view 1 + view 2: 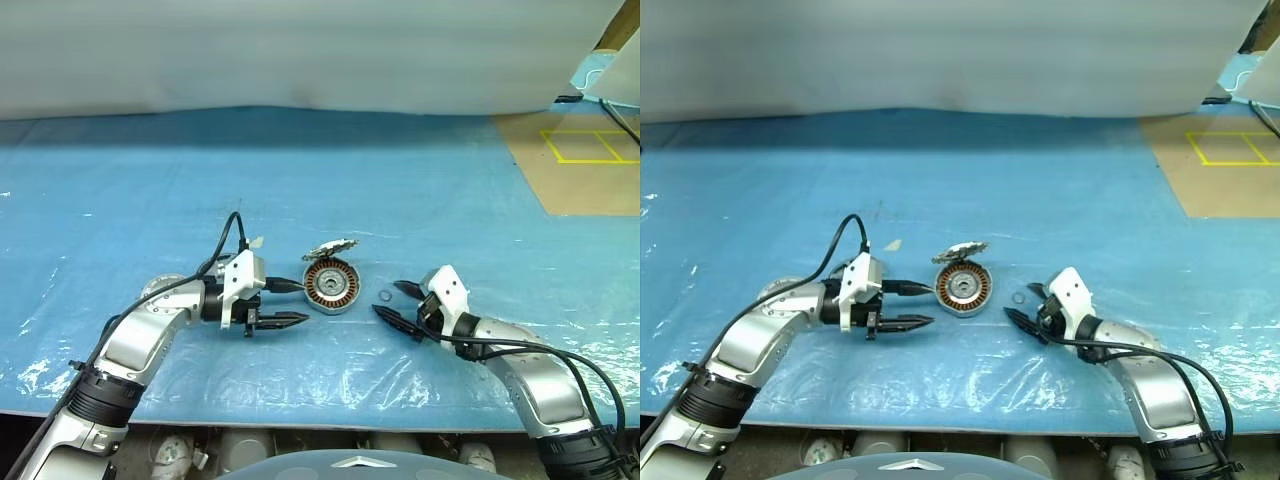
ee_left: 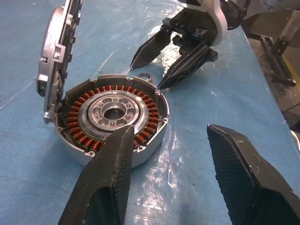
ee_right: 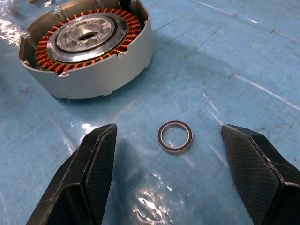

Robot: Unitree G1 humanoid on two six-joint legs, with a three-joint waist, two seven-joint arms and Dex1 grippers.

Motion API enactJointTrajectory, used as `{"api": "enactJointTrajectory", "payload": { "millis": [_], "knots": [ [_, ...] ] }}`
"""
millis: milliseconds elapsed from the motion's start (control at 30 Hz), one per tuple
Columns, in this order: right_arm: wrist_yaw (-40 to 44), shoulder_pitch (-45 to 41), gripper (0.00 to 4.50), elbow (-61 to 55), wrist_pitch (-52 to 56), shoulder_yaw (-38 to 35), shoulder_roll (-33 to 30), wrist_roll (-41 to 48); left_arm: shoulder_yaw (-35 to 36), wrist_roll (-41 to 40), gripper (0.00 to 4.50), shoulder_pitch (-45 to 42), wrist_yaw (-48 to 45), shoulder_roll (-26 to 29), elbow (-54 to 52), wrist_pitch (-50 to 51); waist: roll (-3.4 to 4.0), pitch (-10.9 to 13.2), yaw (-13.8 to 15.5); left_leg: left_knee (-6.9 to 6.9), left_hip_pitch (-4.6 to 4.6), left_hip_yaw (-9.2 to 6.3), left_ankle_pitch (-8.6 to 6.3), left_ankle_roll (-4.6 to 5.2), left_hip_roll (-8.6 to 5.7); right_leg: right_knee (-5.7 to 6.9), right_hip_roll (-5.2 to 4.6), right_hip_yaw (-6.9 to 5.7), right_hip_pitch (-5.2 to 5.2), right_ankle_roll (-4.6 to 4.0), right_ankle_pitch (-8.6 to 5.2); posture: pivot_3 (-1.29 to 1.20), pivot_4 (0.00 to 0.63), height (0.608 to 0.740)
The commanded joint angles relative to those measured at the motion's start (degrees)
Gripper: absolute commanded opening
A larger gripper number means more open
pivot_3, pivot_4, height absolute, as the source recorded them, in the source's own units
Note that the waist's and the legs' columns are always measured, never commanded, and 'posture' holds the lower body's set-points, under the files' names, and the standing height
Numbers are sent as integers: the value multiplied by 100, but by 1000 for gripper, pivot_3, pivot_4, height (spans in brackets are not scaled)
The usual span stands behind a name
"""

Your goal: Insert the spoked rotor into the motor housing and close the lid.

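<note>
The motor housing [image 1: 330, 286] is sitting on the blue tabletop [image 1: 400, 200] between both claws, the lid [image 2: 54, 56] leaning on edge against it. The left claw [image 1: 290, 303] and right claw [image 3: 168, 173] are both gaping empty, the right one straddling a small ring [image 3: 175, 137].

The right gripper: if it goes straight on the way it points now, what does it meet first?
Probably the small ring on the blue sheet, lying ahead between the right gripper's open fingers; the motor housing is further on, aside.

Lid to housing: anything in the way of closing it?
Nothing visible. The lid stands on edge at the rim of the housing, whose top is uncovered. The small ring lies off to the side, clear of both.
</note>
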Motion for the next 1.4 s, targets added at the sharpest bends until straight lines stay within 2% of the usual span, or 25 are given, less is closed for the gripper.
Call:
{"api": "enactJointTrajectory", "payload": {
  "millis": [33,400,867,1000,1200,1400],
  "knots": [
    [2,95,3661,-388,90,-106,-150,84,157,-116,2554,-41,66,-20,-83,25,0,0,1,0,1,0,0,0,0,0,0,0,2,0,0,0,150,740],
    [-94,-36,3661,-234,72,1,-208,-88,78,35,2554,-112,119,-24,14,-72,0,0,-1,2,3,0,0,0,0,0,1,1,3,0,0,0,150,740],
    [-113,70,3661,423,-590,355,-124,-554,86,38,2554,-173,189,-11,16,-36,-3,-2,-13,3,5,0,0,1,1,0,0,2,22,-8,-4,0,150,740],
    [-107,-15,2830,748,-850,409,-71,-631,84,39,2554,-179,198,-19,27,-37,-5,-3,-24,4,12,0,0,2,2,2,0,6,31,-22,-13,0,150,740],
    [-145,-100,707,875,-979,506,4,-681,82,42,2554,-169,223,-20,21,-41,-7,-4,-19,6,11,0,1,3,2,1,0,4,32,-23,-13,0,150,740],
    [-167,19,611,473,-716,479,-92,-616,76,32,2554,-135,268,-4,-67,10,-7,-5,-13,5,11,0,1,3,2,0,1,4,32,-23,-13,0,150,740]
  ]
}}
